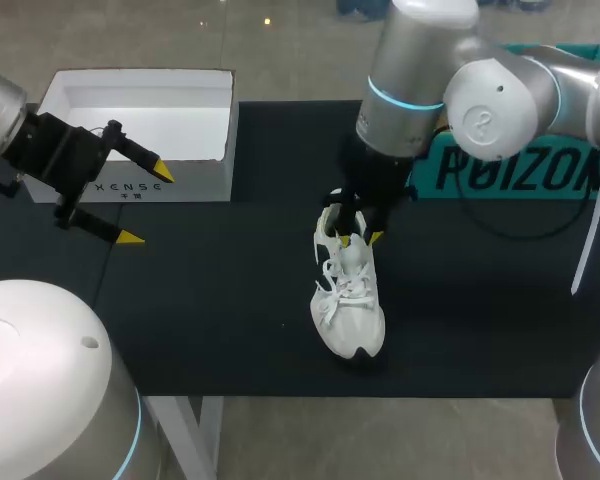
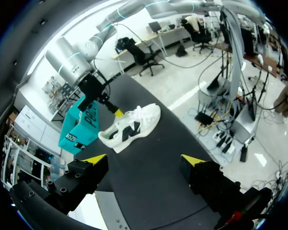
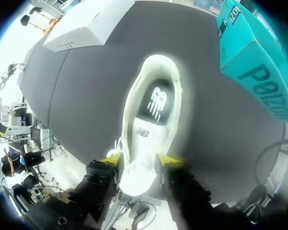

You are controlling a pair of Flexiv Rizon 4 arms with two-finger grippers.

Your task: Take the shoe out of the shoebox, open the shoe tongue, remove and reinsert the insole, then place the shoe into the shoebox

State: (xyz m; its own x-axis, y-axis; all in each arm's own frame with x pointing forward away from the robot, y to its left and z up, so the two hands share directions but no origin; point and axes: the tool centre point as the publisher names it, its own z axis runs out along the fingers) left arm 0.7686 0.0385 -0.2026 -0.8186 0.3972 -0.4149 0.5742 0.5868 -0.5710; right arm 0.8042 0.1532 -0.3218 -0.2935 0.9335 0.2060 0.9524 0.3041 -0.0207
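The white shoe [image 1: 348, 300] stands upright on its sole near the middle of the black table [image 1: 230, 310], outside the white shoebox [image 1: 205, 185], toe toward 6 o'clock and heel toward 12 in the head view; the right gripper [image 1: 352, 225] sits over the shoe's heel half, at 12 o'clock of the laces, at the end of the right arm [image 1: 450, 90], which enters from 2 o'clock; seen from the right wrist, its two yellow-tipped fingers press the white upper from either side just behind the laces, so the shoe is clamped between them; ahead of those fingers the shoe's mouth faces the camera, showing a dark insole [image 3: 156, 103] with a white mark lying flat inside; the left gripper [image 1: 147, 205] hangs well apart at 9 o'clock of the shoe, just in front of the shoebox's front wall, its fingers spread wide and empty; the open-topped shoebox rests at 10 o'clock of the shoe, at the table's far left, its white inside showing; a teal box [image 1: 510, 170] lies at 2 o'clock of the shoe, partly behind the right arm; from the left wrist, the shoe shows its side with dark panels, the right gripper's yellow tip at its collar and the teal box just beyond
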